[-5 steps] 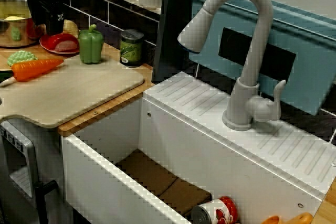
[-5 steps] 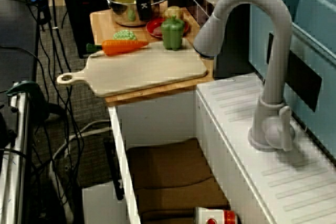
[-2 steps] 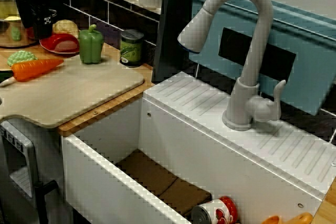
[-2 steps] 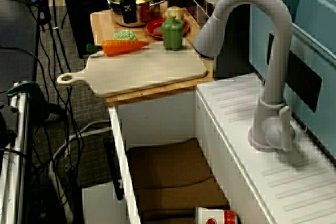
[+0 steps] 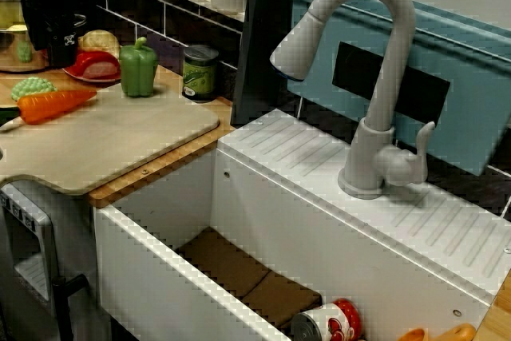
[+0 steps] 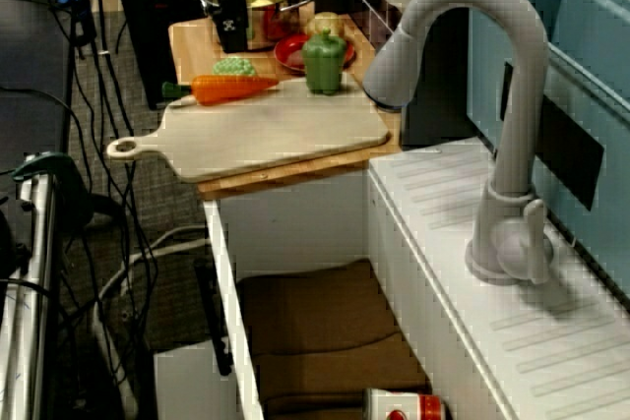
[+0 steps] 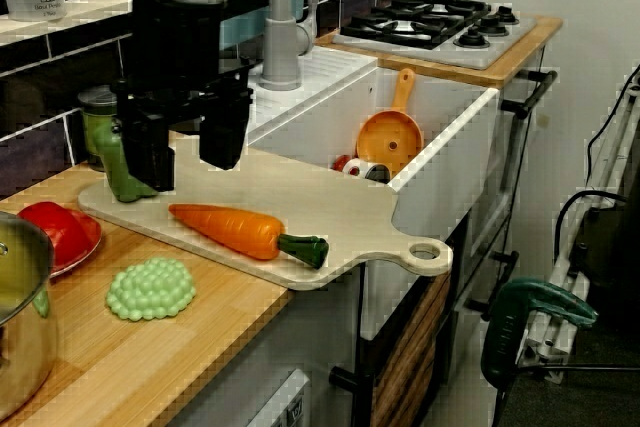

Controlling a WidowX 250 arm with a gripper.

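gripper [image 7: 186, 172]: black, two fingers [image 7: 148, 152] pointing down and standing apart. the view from the pot end shows a plain gap between them with nothing in it. whether the tips touch the wood under them, cannot tell.

landmark for all places: cutting board [image 5: 112, 137].

- in the view along the counter, the gripper hangs past the board's end that faces away from the sink [image 5: 160, 261], and it covers part of the steel pot [image 6: 281, 27].
- the steel pot stands on the bare counter off that same board end. there is something yellow inside it. the gripper is well clear of the pot's front wall.
- red plate [image 7: 70, 232] is off the board's back corner, between the pot and the green pepper [image 5: 138, 68]. in the view across the sink, the gripper sits just beside the plate on the pot side.
- green pepper is upright at the board's back edge.
- carrot [image 7: 230, 227] lies flat on the board near its pot-side end, with its green stub towards the board's handle.
- bumpy green piece [image 7: 150, 289] is on the counter just off the board, beside the carrot.
- green can [image 5: 200, 72] is behind the board's sink-side corner.
- the sink adjoins the board's other end. a red and white can [image 5: 331, 321] lies in its basin.
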